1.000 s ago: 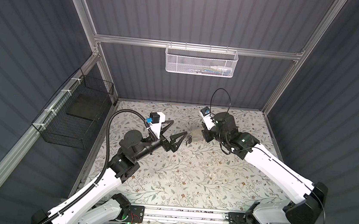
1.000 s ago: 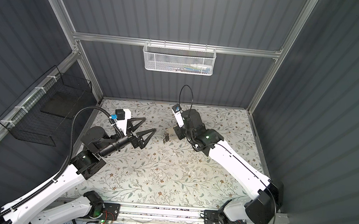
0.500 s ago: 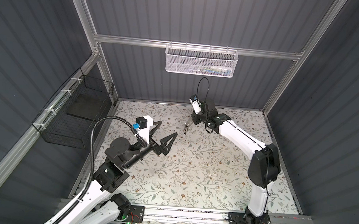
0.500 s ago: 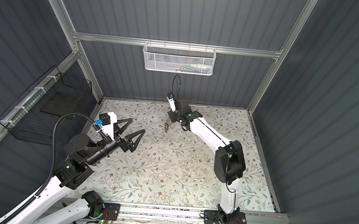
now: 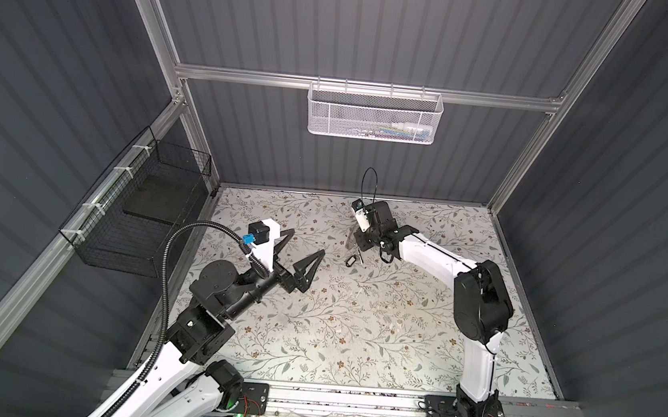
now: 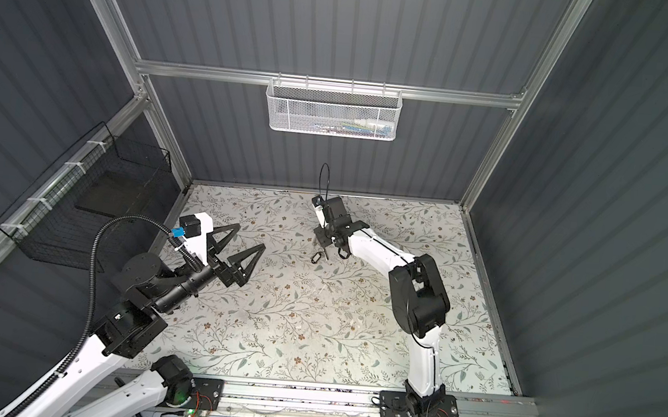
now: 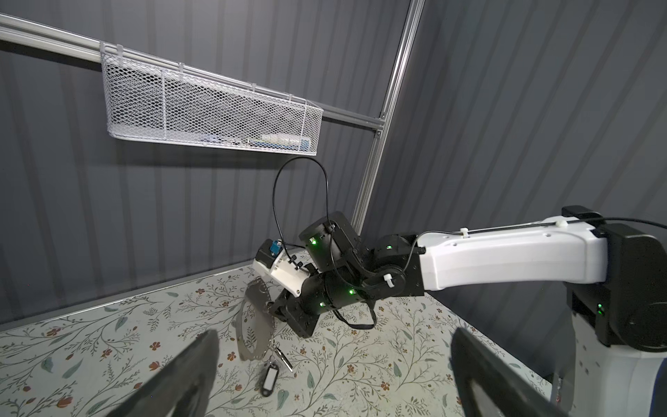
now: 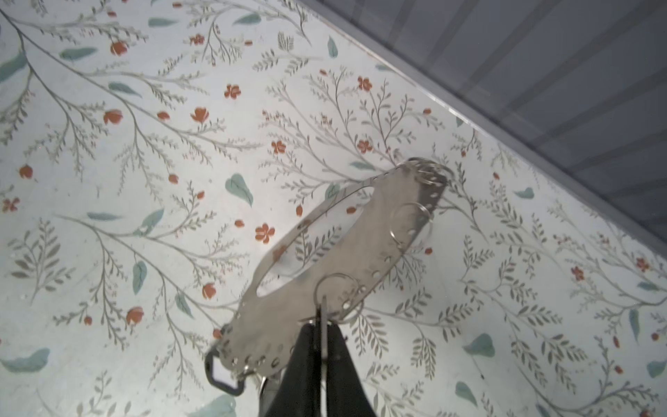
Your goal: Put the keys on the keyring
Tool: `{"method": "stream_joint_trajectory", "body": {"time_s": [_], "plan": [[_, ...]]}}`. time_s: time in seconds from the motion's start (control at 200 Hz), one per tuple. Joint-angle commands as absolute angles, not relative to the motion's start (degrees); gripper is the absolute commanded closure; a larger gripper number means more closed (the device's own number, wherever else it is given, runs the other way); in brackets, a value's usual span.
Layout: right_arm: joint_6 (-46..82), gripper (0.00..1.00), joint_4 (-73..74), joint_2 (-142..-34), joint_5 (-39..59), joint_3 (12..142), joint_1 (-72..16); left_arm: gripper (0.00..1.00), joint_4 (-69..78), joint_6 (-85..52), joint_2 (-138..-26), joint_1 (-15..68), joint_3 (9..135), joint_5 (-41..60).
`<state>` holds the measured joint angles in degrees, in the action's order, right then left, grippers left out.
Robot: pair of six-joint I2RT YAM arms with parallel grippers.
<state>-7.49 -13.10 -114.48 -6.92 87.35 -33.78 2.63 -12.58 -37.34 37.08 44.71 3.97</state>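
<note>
Your right hand [image 8: 321, 326] is clenched on the rim of the keyring [image 8: 335, 249] and holds the plate up on edge toward the back of the surface [image 5: 352, 345]. One black key tag [image 7: 269, 379] hangs off the plate's lower rim by its small loop, and its body seems to lie on the surface. That key looks done. I can see a slim silver key beside the tag but no others in any view, so the step in hand reads as the pause between one key and the next.

Your left hand [image 5: 307, 241] is released, with its fingers spread wide and nothing between them. It hovers over the left part of the surface, well apart from the keyring.

For the next move, first find another tag. Take it by the body so its loop stays free. Keep the right hand steady and turn a free split ring [image 8: 409, 224] toward the left hand.

A second ago the left hand was already on its own side, well apart from the keyring. Since then the left hand has drawn back only a little, with its fingers as wide as before. The right arm has folded its elbow up high and has kept its grip on the plate.
</note>
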Motion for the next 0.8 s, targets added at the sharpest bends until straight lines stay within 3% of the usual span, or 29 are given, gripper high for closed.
{"method": "stream_joint_trajectory", "body": {"time_s": [0.0, 0.795], "plan": [[-6.4, 0.89, -10.8, -111.3, -7.9, 84.3, -33.5, 0.0, 3.2, -11.8, -37.1, 37.1, 44.0, 4.3], [0.8, 0.87, -20.0, -104.9, -11.3, 69.2, -32.8, 0.0, 4.4, -12.0, -37.2, 37.1, 42.8, 5.0]]}}
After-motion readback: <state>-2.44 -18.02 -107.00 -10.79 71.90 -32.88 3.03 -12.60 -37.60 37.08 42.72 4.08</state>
